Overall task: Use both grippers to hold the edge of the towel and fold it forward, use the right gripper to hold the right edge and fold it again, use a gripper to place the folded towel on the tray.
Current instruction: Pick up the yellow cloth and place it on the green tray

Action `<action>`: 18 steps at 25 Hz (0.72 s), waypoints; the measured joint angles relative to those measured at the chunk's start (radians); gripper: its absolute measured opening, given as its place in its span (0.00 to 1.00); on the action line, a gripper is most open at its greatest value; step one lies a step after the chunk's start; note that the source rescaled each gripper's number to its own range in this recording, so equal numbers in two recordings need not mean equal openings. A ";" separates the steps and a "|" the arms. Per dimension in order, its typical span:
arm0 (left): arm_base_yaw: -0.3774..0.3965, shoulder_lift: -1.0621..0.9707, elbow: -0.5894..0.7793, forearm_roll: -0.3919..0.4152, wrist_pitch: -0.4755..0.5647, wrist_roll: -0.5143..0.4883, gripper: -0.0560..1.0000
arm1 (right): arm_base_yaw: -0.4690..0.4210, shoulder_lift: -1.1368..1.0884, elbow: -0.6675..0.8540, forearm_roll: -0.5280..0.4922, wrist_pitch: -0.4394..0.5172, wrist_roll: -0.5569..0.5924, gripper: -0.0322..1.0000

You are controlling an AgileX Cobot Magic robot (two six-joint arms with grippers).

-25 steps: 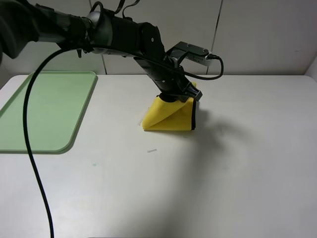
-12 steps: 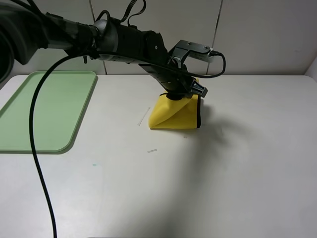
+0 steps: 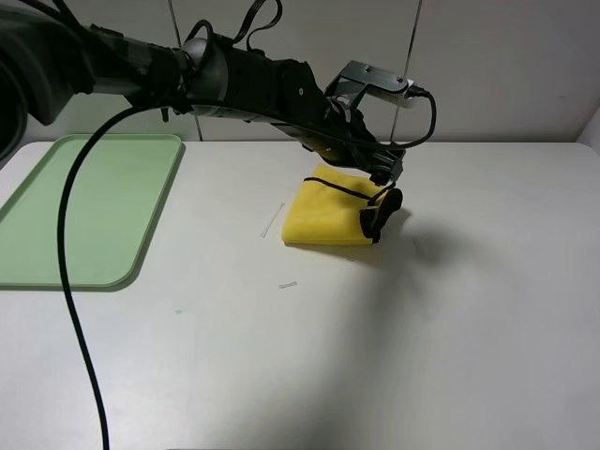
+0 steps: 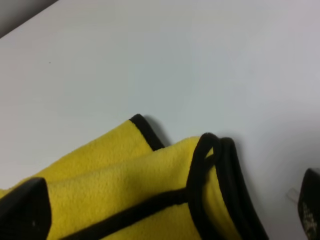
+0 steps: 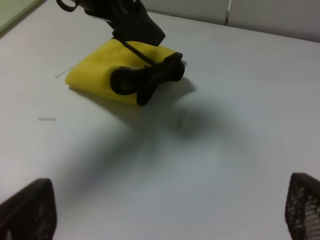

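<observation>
Across the broad white tabletop (image 3: 422, 356), no change. Far to the left, cut off by the frame, the flat pale green plastic tray (image 3: 94, 206), well apart from the cloth.

Reaching over the middle from the left side, the black jointed left gripper (image 3: 382, 193). Hangs with jaws apart now and grips nothing, where half a second ago pinched shut on a raised peak of cloth.

Beneath it, the bright yellow fluffy microfibre towel (image 3: 328, 217). No longer tented. Lies flat on the tabletop near the middle as a small folded packet, with the black stitched edge (image 4: 196, 170) doubled along the side nearest the jaws. Judging by that, fold let go and probably complete. Left to do: a fresh grip and the carry leftward to the tray.

High over the tabletop and well back from the towel, the black right gripper (image 5: 165, 207). Faces the packet with jaws spread wide on nothing.

Missing from the high view: the right gripper altogether. Cut off in both wrist views: everything but dark fingertips at the frame edges. Hard to separate at the towel's right side: lower finger from black trim, all one dark blob. Cannot tell the number of layers, nor whether the corners line up.

Smallest, two pale scraps (image 3: 272, 222) just left of the towel, too small to identify.
</observation>
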 joint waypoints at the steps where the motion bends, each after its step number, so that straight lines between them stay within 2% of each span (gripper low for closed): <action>1: 0.000 -0.002 0.000 0.000 0.006 0.000 1.00 | 0.000 0.000 0.000 0.000 0.000 0.000 1.00; 6: 0.021 -0.045 0.000 0.000 0.096 -0.013 1.00 | 0.000 0.000 0.000 0.000 0.000 0.000 1.00; 10: 0.070 -0.071 0.000 0.027 0.191 -0.097 1.00 | 0.000 0.000 0.000 0.000 0.000 0.000 1.00; 14: 0.097 -0.071 0.001 0.155 0.277 -0.247 1.00 | 0.000 0.000 0.000 0.000 0.000 0.000 1.00; 18: 0.106 -0.070 0.016 0.284 0.319 -0.412 1.00 | 0.000 0.000 0.000 0.000 0.000 0.000 1.00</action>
